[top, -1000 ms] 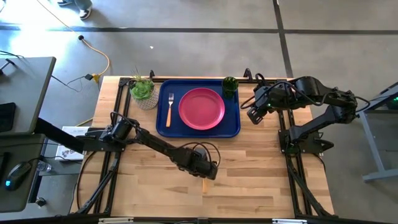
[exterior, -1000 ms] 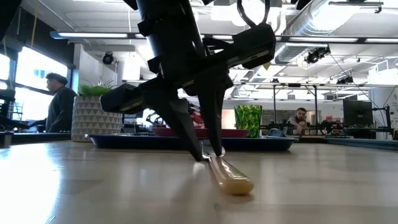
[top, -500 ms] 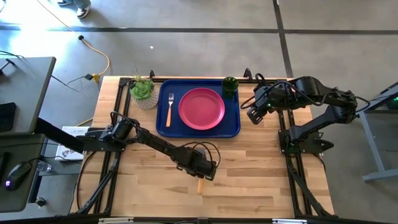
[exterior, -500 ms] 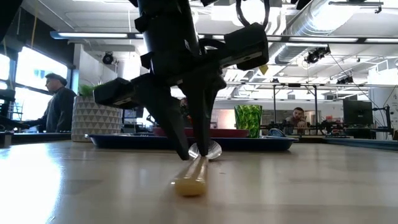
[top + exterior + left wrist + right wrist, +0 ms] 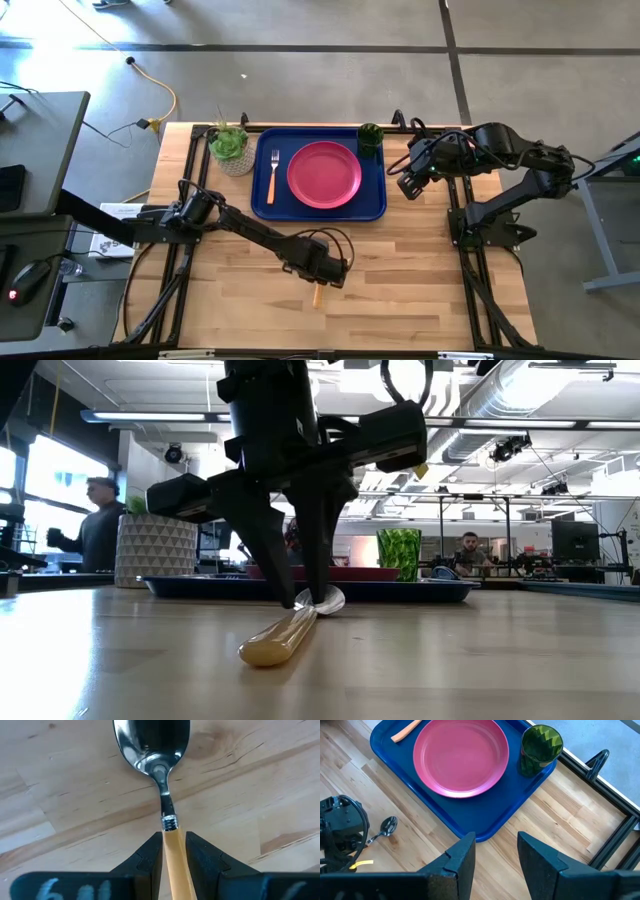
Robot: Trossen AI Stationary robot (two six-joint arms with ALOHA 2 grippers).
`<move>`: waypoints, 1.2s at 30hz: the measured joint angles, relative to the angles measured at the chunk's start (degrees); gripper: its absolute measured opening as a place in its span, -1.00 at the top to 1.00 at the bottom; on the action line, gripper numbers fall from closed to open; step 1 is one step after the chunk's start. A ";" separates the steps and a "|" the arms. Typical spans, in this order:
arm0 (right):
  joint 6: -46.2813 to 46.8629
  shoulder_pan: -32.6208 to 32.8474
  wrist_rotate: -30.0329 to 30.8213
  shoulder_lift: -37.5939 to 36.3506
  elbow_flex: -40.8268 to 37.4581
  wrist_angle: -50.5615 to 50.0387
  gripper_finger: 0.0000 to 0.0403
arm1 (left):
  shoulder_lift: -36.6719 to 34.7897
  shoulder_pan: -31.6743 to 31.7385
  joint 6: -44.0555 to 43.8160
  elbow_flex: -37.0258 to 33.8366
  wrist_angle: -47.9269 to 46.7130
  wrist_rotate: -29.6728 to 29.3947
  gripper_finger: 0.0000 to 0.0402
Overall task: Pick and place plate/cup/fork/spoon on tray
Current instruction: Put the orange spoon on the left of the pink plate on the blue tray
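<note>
The spoon (image 5: 151,740), with a silver bowl and an orange-tan handle, lies on the wooden table in front of the dark blue tray (image 5: 262,205). My left gripper (image 5: 322,275) stands over it, shut on its handle. On the tray are the pink plate (image 5: 324,174), the fork (image 5: 272,176) to the plate's left, and the green cup (image 5: 370,136) in the far right corner. My right gripper (image 5: 408,185) is open and empty, above the table just right of the tray. My left gripper pinches the spoon's handle (image 5: 171,837) between its two fingers, just behind the metal collar at the bowl end. The fingers come from above, pointing down, and lie across the handle. The handle's free end (image 5: 262,649) rests on the table.
A leafy plant in a pale pot (image 5: 231,148) stands at the tray's far left corner. Bare wood lies in front of and to the right of the tray. People show in the room behind the table in the low view.
My left gripper has turned about on the spot and gone slightly toward the table's left edge. The spoon has turned with it on the table: its handle's free end has swung from the right to the left, while the bowl end stayed near the fingers.
</note>
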 joint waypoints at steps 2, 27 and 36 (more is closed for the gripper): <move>-0.21 0.01 0.00 0.00 0.00 -0.02 0.32 | 0.00 -0.13 -0.47 0.00 0.08 0.00 0.63; -0.48 0.01 0.00 0.02 0.00 -0.02 0.32 | 1.42 -0.74 0.57 -0.37 -1.24 -2.88 0.64; -0.46 -0.01 0.00 0.02 0.02 0.00 0.32 | 1.31 -0.74 6.13 -0.44 -3.28 -3.82 0.81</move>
